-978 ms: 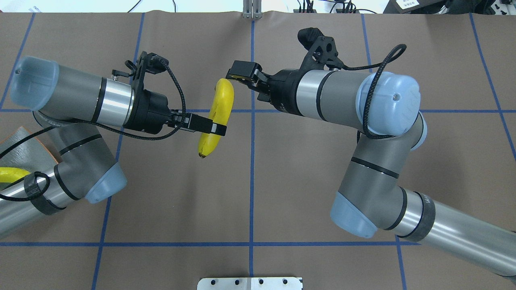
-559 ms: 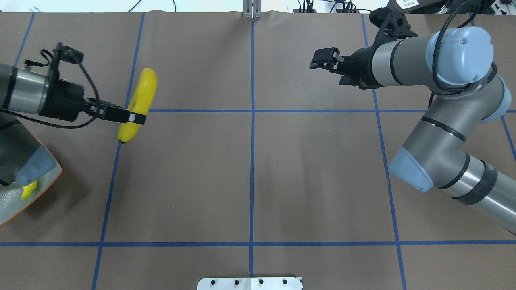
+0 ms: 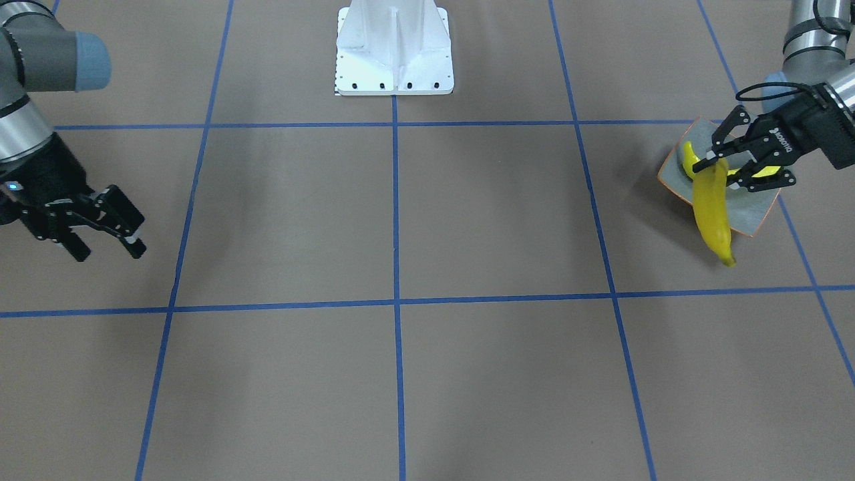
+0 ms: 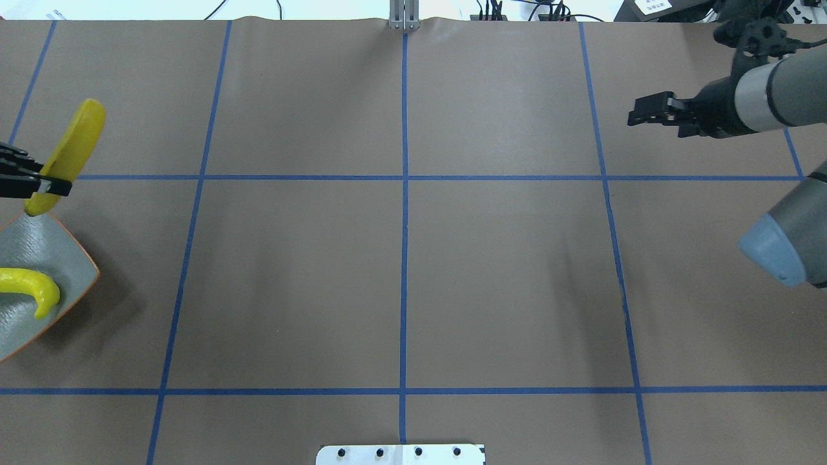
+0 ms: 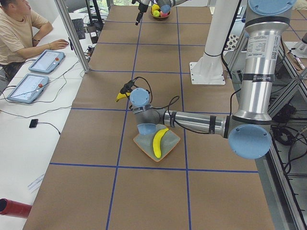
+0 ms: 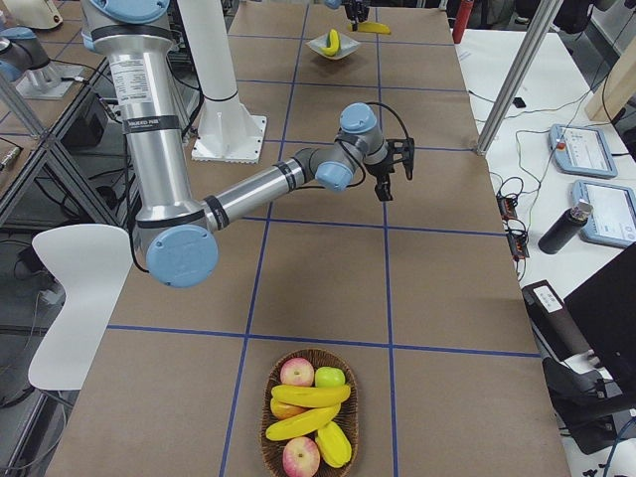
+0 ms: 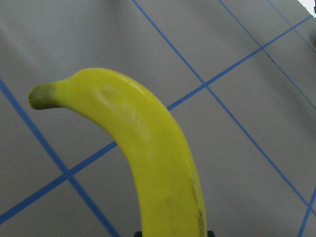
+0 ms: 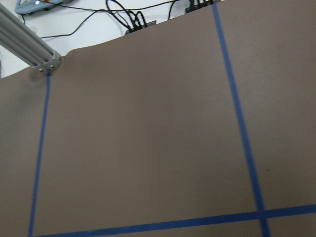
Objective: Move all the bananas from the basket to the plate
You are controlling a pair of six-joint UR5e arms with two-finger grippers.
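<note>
Curving glossy yellow banana [image 3: 711,207], dark-tipped

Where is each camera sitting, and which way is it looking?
Front-facing: across the table, facing the robot's base; left tool holds a banana near the plate, right tool opposite.
Overhead: behind the robot, looking down; both tools.
Left side: table's left end, looking along it; left arm nearest.
Right side: opposite end; basket and right arm nearest.
Left wrist: past the held banana at table.
Right wrist: brown table, no body.
Shared: front-facing and overhead both show the plate.

Glossy plastic-look banana [image 7: 148,148], matt paper tabletop [image 4: 504,271].
</note>
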